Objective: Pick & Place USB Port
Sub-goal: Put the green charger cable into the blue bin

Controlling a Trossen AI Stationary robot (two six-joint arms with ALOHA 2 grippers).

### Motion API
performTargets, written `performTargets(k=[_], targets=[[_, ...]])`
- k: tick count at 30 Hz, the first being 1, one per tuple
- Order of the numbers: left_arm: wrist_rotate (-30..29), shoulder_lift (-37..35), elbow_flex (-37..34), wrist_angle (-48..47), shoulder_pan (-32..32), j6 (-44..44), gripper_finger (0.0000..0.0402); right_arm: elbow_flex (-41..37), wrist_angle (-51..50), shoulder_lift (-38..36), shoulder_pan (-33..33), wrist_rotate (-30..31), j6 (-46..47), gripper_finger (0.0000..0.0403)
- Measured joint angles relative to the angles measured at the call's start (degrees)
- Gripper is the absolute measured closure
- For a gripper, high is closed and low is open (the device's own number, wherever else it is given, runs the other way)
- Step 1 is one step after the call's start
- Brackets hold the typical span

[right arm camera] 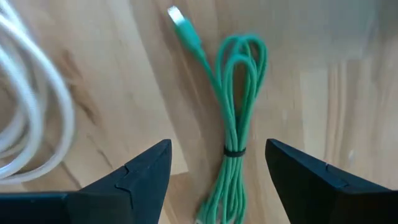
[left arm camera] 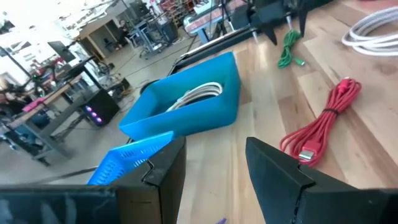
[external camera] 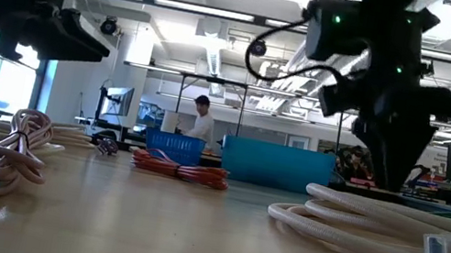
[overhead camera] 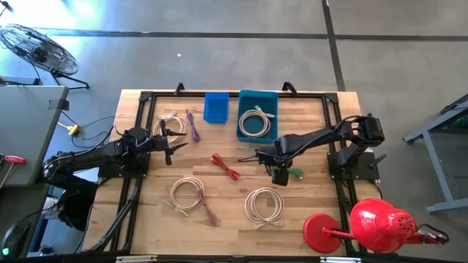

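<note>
The green USB cable (right arm camera: 233, 118) is seen lying on the worktop directly below the right gripper (right arm camera: 217, 180), whose fingers are spread apart either side. A white cable (right arm camera: 28, 99) lies beside it.

Lab: workbenches (left arm camera: 46, 106), ceiling strip lights (external camera: 182, 5).
</note>
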Motion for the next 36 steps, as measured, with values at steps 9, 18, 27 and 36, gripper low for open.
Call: performTargets(k=[9, 18, 27, 36], targets=[[-0.33, 0.0, 0.0, 0.0, 0.0, -1.29, 0.0239, -6.4, 4.5, 0.02, -0.02, 1.13, 3.36, 0.0151], [0.99, 0.0, 0.0, 0.24, 0.0, -3.8, 0.0239, -10.39, 10.37, -0.31, -0.03, -1.02, 10.32, 0.0187], [0.98, 0.0, 0.0, 0.24, 0.0, -4.5, 0.0239, -10.47, 11.0, -0.2, -0.65, -0.29, 10.19, 0.037], [2.06, 0.0, 0.0, 1.65, 0.0, -9.43, 0.0239, -7.56, 10.23, 0.1, -0.28, 2.86, 11.22, 0.0393]])
